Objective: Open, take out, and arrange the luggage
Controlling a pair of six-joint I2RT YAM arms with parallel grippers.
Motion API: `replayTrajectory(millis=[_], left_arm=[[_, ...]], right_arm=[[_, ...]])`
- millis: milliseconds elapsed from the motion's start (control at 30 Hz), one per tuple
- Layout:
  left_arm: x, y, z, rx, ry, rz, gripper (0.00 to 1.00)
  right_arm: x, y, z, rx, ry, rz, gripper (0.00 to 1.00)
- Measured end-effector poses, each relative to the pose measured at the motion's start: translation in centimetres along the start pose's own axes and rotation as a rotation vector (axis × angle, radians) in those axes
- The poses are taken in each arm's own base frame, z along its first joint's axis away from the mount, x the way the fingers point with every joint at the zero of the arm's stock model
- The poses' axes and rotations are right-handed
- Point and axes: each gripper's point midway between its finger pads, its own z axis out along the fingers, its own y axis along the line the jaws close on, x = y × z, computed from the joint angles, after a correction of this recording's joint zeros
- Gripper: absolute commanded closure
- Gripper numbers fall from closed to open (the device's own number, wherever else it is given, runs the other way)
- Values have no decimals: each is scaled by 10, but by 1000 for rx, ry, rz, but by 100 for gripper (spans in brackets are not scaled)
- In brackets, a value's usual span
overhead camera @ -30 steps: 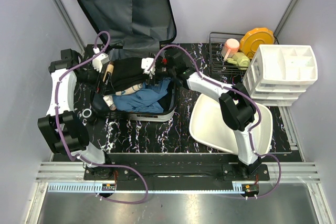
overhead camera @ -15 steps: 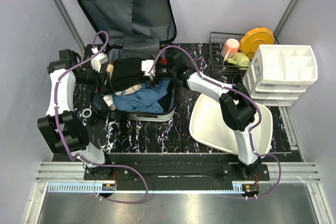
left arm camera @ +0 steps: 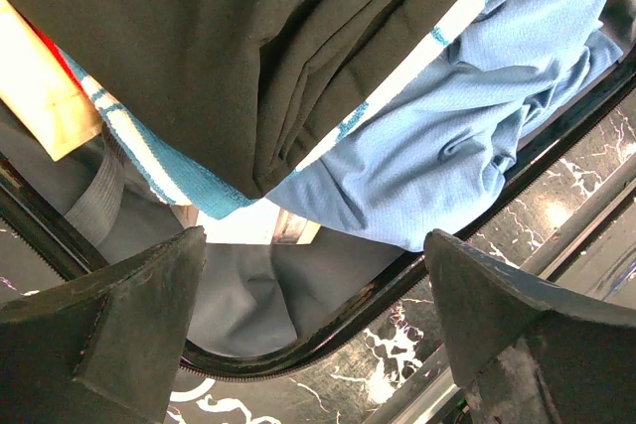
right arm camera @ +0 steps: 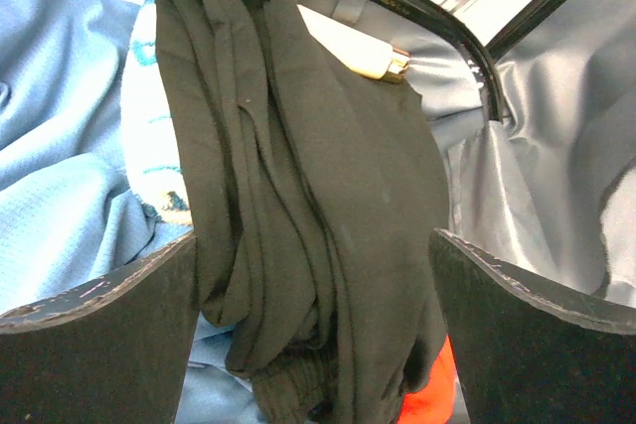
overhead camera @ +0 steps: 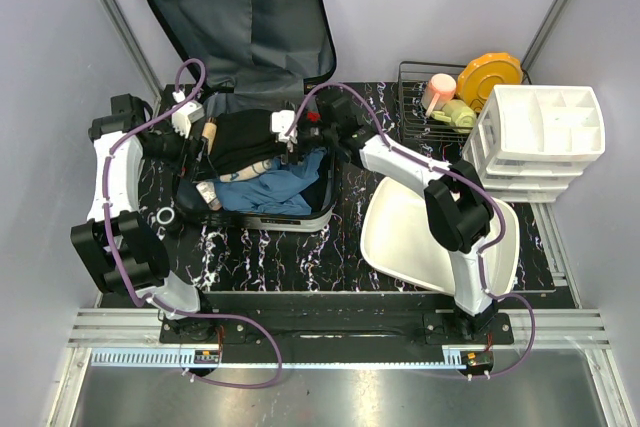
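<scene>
The right arm had slid a little to the right since a moment before, and the left arm had hardly moved at all. The luggage (overhead camera: 240,17) sat at the back left of the worktop (overhead camera: 260,252). Its lid stood up against the back wall, so it was already open. Inside lay a black cloth (overhead camera: 240,142) on top, a blue shirt (overhead camera: 275,187) under it, and a white towel with blue stripes (left arm camera: 189,186).

The left claw (overhead camera: 200,137) hung over the left end of the open case, spread wide with nothing in it. The right claw (overhead camera: 287,135) hung over the right end, above the black cloth, also wide and holding nothing.

I thought the case itself was hard, stiff and big, so it would stay put while things were pulled out. The clothes looked soft, light and floppy. They would droop and might drag their neighbours along. The best place to pinch looked like the thick bunched fold in the black cloth, not a thin edge.
</scene>
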Motion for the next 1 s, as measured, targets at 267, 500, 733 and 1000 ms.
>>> replayTrajectory(millis=[267,500,733,1000], left_arm=[[1,2,-1,-4,-3,-6,5],[-5,8,-1,-9,-6,-2,4],[-10,15,-2,-26,-9,11,1],[-12,27,-3,-68,-7,89,1]], right_arm=[[-3,-18,0,43,18,-12,3],[11,-17,5,32,54,-20,2],[19,-9,4,-4,82,-48,25],[24,-7,6,-35,102,-62,84]])
